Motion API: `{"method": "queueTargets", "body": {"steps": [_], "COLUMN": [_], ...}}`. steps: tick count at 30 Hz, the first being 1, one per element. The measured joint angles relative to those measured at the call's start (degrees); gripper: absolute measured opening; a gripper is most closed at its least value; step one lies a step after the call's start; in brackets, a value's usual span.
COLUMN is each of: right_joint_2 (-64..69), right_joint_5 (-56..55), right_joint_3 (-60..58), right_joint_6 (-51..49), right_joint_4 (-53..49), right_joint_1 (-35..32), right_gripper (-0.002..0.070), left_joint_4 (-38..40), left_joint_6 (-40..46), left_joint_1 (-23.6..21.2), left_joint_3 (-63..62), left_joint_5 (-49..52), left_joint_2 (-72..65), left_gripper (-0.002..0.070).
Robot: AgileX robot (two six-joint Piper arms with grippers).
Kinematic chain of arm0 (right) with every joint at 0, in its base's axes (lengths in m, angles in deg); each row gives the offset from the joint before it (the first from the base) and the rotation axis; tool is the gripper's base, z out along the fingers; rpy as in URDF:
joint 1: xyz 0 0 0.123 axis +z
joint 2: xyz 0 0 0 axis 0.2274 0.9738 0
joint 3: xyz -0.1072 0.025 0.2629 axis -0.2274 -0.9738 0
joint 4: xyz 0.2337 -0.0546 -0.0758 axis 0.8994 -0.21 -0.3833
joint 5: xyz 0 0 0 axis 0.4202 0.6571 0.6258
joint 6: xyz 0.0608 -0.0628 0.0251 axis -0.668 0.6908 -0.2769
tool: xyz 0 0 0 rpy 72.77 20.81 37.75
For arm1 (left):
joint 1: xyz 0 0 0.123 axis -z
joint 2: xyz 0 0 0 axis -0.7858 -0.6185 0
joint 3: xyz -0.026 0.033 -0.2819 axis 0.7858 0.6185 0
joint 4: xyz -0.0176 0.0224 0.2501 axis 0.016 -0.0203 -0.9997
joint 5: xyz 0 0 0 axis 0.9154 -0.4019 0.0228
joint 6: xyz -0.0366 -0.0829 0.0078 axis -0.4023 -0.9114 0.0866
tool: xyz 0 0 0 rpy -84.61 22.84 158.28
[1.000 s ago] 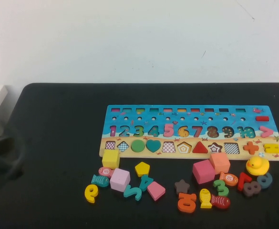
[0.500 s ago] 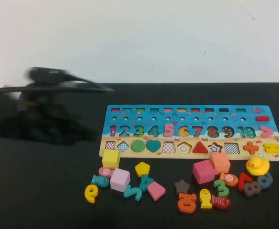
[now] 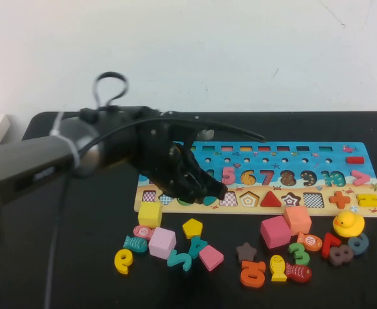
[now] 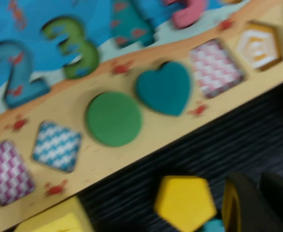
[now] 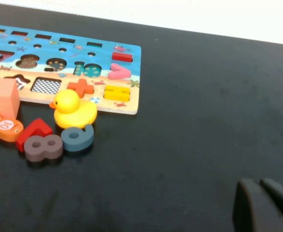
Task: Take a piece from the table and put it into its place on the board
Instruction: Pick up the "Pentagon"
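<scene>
The pentagon [image 3: 192, 227] is lying flat on the table [image 3: 66, 270], just in front of the board's [image 3: 368, 209] near edge, below the green circle [image 4: 113, 118] and teal heart [image 4: 164, 88] that are sitting in their slots. A yellow cube [image 3: 150, 214] is resting just to its left, and a pink cube [image 3: 162, 242] and a teal number are crowding it from the front. The empty pentagon slot [image 3: 249, 199] is waiting further right along the tan strip, beside the red triangle [image 3: 270, 199].

I am holding my left gripper [image 3: 201, 187] over the board's left end, above the heart, near the pentagon but not touching it. Its fingers are nearly closed. In my left wrist view the pentagon [image 4: 185, 203] is lying close beside one dark fingertip [image 4: 243, 205].

My right gripper [image 5: 267, 205] is hanging well above bare table, well apart to the right of the duck [image 5: 73, 111]; its fingertips are pressing together, holding nothing.
</scene>
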Motion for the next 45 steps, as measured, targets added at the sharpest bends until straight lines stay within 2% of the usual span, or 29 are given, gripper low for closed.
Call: {"method": "queueTargets", "body": {"steps": [2,4,7,9,11,13,33,36,41,45], "right_joint_2": [0.0,0.0,0.0,0.0,0.0,0.0,0.0,0.0,0.0,0.0], "right_joint_5": [0.0,0.0,0.0,0.0,0.0,0.0,0.0,0.0,0.0,0.0], "right_joint_3": [0.0,0.0,0.0,0.0,0.0,0.0,0.0,0.0,0.0,0.0], "right_joint_6": [0.0,0.0,0.0,0.0,0.0,0.0,-0.1,-0.1,-0.1,-0.1], "right_joint_4": [0.0,0.0,0.0,0.0,0.0,0.0,0.0,0.0,0.0,0.0], "right_joint_1": [0.0,0.0,0.0,0.0,0.0,0.0,0.0,0.0,0.0,0.0], "right_gripper": [0.0019,0.0018,0.0018,0.0018,0.0018,0.0019,0.0018,0.0019,0.0018,0.0018], "left_joint_4": [-5.44,-9.51,-11.95,-12.51,-12.77,-12.77,-10.84,-10.84,-10.84,-10.84], "left_joint_6": [-5.44,-9.51,-12.52,-13.06,-13.28,-13.48,-16.37,-16.37,-16.37,-16.37], "left_joint_1": [0.49,1.07,1.29,1.37,1.52,1.51,1.76,1.76,1.76,1.76], "left_joint_3": [-2.4,-4.82,-8.1,-10.11,-11.61,-12.89,-14.02,-14.13,-14.13,-14.13], "left_joint_5": [2.4,4.7,8.14,10.28,11.95,13.31,15.7,15.89,16.68,17.19], "left_joint_2": [-1.93,-3.84,-6.43,-7.86,-9.2,-10.57,-14.91,-14.91,-14.94,-14.94], "left_gripper": [0.0105,0.0204,0.0363,0.0445,0.0495,0.0515,0.0525,0.0494,0.0381,0.034]}}
